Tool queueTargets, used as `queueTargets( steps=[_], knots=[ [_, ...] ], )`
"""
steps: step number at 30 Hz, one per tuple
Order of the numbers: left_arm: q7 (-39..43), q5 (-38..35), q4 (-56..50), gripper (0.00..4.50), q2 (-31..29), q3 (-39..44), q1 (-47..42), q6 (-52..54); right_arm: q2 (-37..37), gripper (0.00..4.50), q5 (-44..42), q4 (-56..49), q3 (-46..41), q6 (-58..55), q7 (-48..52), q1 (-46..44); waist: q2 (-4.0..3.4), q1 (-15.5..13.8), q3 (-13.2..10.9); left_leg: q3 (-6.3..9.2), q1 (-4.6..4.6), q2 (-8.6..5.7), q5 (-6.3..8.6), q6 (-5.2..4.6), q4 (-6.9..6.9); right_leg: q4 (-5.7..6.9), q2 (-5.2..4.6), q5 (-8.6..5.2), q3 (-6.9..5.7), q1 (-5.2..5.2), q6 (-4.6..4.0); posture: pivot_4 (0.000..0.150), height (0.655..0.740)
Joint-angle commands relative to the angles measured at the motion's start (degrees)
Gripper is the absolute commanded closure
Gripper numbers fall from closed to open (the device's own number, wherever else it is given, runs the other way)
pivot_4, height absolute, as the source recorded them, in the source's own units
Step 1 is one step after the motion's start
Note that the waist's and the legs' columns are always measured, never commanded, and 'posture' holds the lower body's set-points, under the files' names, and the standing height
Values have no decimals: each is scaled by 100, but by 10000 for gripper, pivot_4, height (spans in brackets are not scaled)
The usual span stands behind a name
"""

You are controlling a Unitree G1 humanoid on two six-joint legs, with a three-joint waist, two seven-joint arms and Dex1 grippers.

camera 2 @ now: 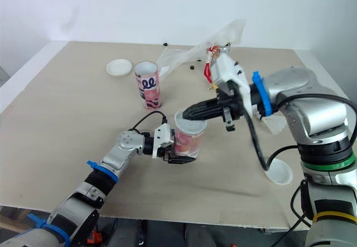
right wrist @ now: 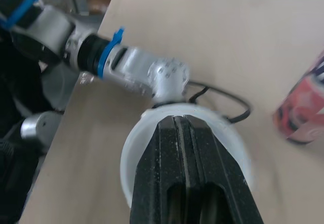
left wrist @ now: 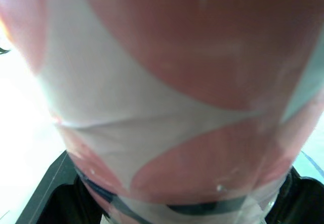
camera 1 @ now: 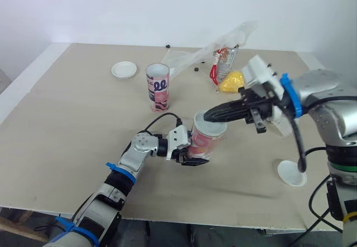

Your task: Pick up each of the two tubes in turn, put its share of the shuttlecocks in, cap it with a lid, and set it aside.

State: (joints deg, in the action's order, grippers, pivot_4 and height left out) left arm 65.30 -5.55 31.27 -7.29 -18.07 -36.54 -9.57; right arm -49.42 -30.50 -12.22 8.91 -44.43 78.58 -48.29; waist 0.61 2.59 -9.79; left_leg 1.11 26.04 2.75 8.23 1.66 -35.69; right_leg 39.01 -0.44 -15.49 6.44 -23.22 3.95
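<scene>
Mid-bench, my left tool [camera 1: 194, 156] is clamped around the lower wall of the pink-and-white tube [camera 1: 207, 141], which stands just about upright. My right tool [right wrist: 177, 121], its fingers pressed together, lies flat across the white lid [right wrist: 135, 155] sitting on the tube's mouth.

I judge the tube light and thin-walled. It looks likely to dent under a hard squeeze and its glossy skin to slide, so a low hold on the side, clear of the rim, seems the right place. The lid looks like soft plastic that wants even pressure near its edge. With the lid on, I cannot tell what the tube holds.

At about eleven o'clock from it, well apart, the second tube [camera 1: 158, 86] stands open-topped, its inside hidden from me. A spare lid [camera 1: 124, 69] lies at ten o'clock, another lid [camera 1: 292, 173] at four o'clock near the bench [camera 1: 72, 119] edge. A clear bag [camera 1: 223, 49] slumps at one o'clock.
</scene>
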Motion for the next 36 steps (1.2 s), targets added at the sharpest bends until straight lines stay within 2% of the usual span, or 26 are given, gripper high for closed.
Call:
queueTargets(
  steps=[1, 24, 31, 36],
  knots=[
    [-95, 110, 65, 10692, -29, -44, 71, 86, -118, 44512, 173, -184, 164, 155, 79, -90, 0, 0, 0, 0, 0, 0, 0, 0, 0, 0, 0, 0, 0, 0, -1, 1500, 7400],
    [-178, 84, 21, 10692, -13, -19, 38, 106, -237, 44512, 1004, 157, 1000, 496, 385, -19, 6, 0, 6, 1, -14, 0, -1, 2, -1, -1, -1, -12, -1, 10, -23, 1500, 7400],
    [-168, 84, 16, 10692, -43, -16, 34, 106, -148, 44512, 91, 575, -40, -384, 202, -366, 7, 0, 5, 0, -12, 0, -6, 6, -1, -1, -2, -8, 0, 10, -28, 1500, 7400],
    [-137, 77, 2, 10692, -79, -7, 28, 106, -416, 44512, -517, 884, -1216, -659, 26, -49, 10, -8, 2, 0, 0, 0, -8, 4, 1, -2, -2, -6, 0, 0, -24, 1500, 7400]
  ],
)
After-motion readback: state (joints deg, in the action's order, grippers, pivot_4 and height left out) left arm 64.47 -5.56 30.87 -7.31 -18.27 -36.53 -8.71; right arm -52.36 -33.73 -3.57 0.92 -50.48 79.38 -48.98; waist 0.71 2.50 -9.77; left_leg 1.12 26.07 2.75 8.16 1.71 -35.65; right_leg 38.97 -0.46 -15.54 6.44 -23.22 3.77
